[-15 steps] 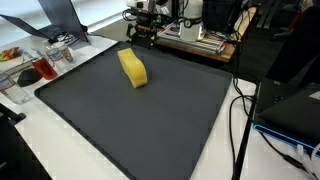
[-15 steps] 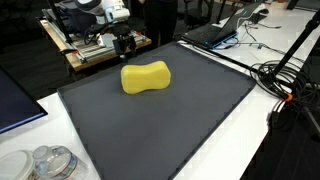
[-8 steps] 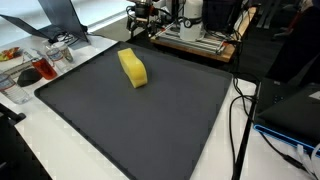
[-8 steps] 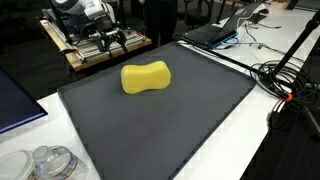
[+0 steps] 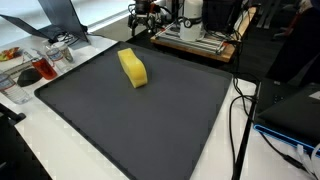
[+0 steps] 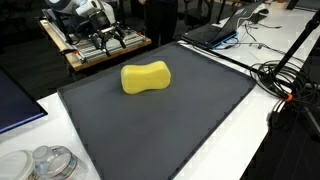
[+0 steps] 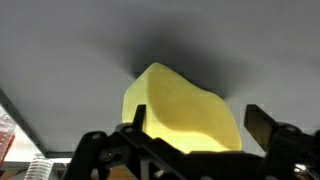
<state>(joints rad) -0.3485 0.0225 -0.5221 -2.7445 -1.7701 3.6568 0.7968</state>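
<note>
A yellow sponge (image 5: pixel 132 68) lies on the dark grey mat (image 5: pixel 150 115); it also shows in the other exterior view (image 6: pixel 145 77) and in the wrist view (image 7: pixel 185 110). My gripper (image 5: pixel 143 18) is raised above the mat's far edge, apart from the sponge, and shows too in the other exterior view (image 6: pixel 108 40). In the wrist view the fingers (image 7: pixel 195 135) are spread wide and hold nothing; the sponge shows between them at a distance.
A wooden cart with equipment (image 5: pixel 195 40) stands behind the mat. Clear containers and a red item (image 5: pixel 40 65) sit at one side, plastic lids (image 6: pixel 50 162) near a corner. Laptops (image 6: pixel 215 30) and black cables (image 6: pixel 285 80) lie beside the mat.
My gripper has risen and drawn back from the mat's far edge toward the cart, and its fingers have stayed open. The sponge has not moved.
</note>
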